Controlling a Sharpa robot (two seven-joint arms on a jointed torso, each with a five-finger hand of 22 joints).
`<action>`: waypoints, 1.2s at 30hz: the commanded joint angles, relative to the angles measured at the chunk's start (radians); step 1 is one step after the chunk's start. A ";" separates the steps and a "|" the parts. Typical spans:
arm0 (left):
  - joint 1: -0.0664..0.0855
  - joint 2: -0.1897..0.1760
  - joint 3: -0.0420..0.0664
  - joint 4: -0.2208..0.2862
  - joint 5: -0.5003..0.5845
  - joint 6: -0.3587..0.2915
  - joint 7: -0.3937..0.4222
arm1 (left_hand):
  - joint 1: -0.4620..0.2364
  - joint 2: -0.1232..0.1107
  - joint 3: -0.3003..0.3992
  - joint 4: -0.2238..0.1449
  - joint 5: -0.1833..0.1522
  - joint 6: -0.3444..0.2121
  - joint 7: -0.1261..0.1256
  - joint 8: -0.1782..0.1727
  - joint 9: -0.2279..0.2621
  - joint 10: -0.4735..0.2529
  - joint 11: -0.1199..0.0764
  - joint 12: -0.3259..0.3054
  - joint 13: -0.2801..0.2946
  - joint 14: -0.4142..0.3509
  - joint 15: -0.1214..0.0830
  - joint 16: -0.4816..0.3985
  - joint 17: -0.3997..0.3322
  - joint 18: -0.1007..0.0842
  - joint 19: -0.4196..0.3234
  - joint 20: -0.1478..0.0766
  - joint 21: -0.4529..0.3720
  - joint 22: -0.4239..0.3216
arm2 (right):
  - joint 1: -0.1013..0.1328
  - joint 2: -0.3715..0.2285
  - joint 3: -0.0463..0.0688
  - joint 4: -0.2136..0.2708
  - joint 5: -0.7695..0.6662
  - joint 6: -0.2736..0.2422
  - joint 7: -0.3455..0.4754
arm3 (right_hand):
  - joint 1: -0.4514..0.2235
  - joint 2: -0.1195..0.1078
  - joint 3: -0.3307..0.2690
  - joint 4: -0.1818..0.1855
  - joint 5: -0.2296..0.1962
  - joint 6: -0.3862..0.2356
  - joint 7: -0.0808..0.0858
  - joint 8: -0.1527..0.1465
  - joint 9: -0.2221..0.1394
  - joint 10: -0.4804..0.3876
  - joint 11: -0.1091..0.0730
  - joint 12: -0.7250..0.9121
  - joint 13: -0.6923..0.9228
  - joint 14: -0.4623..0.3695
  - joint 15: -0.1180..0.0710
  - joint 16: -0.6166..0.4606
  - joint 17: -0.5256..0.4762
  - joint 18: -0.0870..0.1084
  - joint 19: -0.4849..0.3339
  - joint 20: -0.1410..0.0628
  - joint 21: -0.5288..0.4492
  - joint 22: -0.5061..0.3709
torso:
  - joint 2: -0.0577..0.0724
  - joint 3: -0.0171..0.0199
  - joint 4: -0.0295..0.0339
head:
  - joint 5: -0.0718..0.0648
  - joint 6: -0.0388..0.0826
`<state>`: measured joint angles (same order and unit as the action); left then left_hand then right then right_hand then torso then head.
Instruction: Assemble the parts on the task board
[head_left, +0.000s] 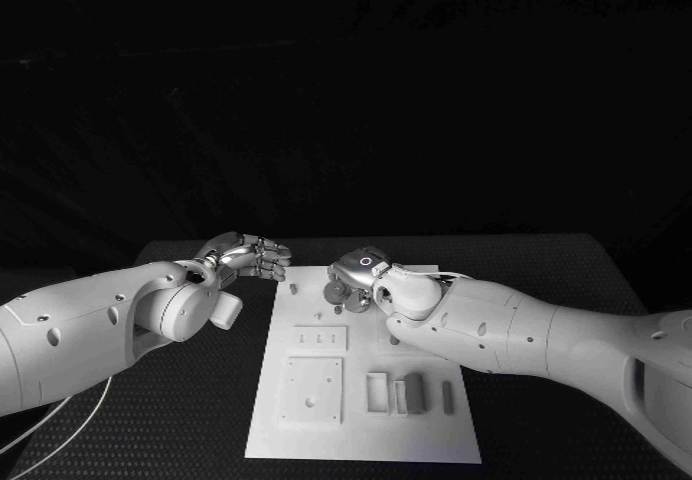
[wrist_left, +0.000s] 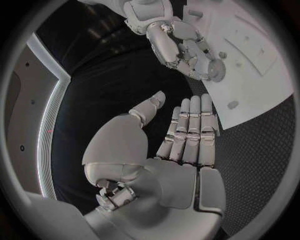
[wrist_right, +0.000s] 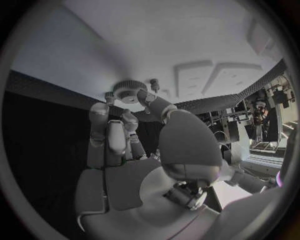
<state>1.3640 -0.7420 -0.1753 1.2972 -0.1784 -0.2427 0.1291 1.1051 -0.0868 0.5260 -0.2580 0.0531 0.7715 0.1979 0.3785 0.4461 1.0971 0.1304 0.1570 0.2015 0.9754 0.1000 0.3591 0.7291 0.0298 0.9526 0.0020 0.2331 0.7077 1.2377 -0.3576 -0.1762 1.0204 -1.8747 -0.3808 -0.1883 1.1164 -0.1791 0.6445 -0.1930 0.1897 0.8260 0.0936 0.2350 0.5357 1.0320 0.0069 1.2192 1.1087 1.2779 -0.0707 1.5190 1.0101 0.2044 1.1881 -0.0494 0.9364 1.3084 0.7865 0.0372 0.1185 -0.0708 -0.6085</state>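
gear (wrist_right: 129, 92) at right hand (wrist_right: 134, 145) fingertips

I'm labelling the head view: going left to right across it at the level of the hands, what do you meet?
Left arm → left hand → gear held by the right hand over the task board → right arm.

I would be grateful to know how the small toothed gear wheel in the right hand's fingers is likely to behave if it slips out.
The small toothed gear wheel looks rigid, so it should keep its shape. Being round, it may roll if it lands on edge on the white task board. Its teeth probably help the right hand hold it.
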 joint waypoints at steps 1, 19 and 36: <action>0.001 0.000 0.001 -0.002 -0.003 0.013 0.011 | -0.010 -0.001 0.000 0.005 -0.002 -0.009 0.006 0.003 -0.001 0.000 0.010 -0.006 0.002 0.003 0.003 -0.004 0.002 0.017 -0.008 0.001 -0.006 0.001 | 0.001 -0.018 0.000 0.027 0.058 -0.055 0.032 | -0.002 -0.014 0.002 0.007 -0.001 0.050 0.060 -0.007 -0.002 -0.034 0.035 -0.003 -0.002 0.001 0.006 -0.005 0.000 0.057 -0.006 0.004 -0.004 0.015 | 0.000 0.0009 -0.0007 | 0.000 0.002; -0.005 -0.009 0.000 -0.029 -0.003 0.007 0.032 | -0.008 -0.001 0.001 0.005 -0.002 -0.008 0.005 0.004 -0.002 0.003 0.009 -0.006 0.003 0.005 0.002 -0.005 0.004 0.018 -0.007 0.000 -0.006 0.002 | 0.051 -0.287 0.088 0.272 0.418 -0.020 0.184 | -0.006 -0.017 0.002 0.020 -0.001 0.049 0.065 -0.008 -0.008 -0.038 0.039 0.001 -0.003 -0.012 0.010 -0.011 -0.021 0.057 -0.006 0.006 -0.009 0.015 | -0.006 0.0068 -0.0172 | -0.010 0.026; -0.025 -0.008 0.001 -0.045 -0.003 0.022 0.034 | -0.009 -0.001 0.000 0.005 -0.002 -0.007 0.005 0.006 -0.002 0.005 0.008 -0.006 0.005 0.008 0.002 -0.007 0.007 0.018 -0.005 0.000 -0.006 0.004 | 0.028 -0.418 0.096 0.221 0.518 0.084 0.217 | -0.003 -0.019 -0.002 0.018 -0.002 0.051 0.065 -0.006 -0.010 -0.046 0.040 0.004 -0.002 -0.025 0.011 -0.015 -0.030 0.057 -0.014 0.009 -0.013 0.016 | -0.018 0.0243 -0.0452 | -0.011 0.035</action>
<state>1.3392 -0.7510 -0.1752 1.2522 -0.1786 -0.2395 0.1465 1.1052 -0.0868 0.5260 -0.2580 0.0531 0.7715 0.1979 0.3785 0.4454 1.1007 0.1339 0.1570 0.2055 0.9754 0.1000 0.3591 0.7348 0.0291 0.9525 0.0019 0.2331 0.7105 1.2663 -0.7753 -0.0814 1.2468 -1.3837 -0.3460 0.0007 1.1126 -0.1910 0.6473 -0.1791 0.1897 0.8154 0.1041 0.2299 0.5266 1.0253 0.0179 1.2192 1.1068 1.2591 -0.0601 1.5093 0.9803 0.2048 1.1792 -0.0405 0.9275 1.3084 0.7691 0.0601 0.0746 -0.0790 -0.5741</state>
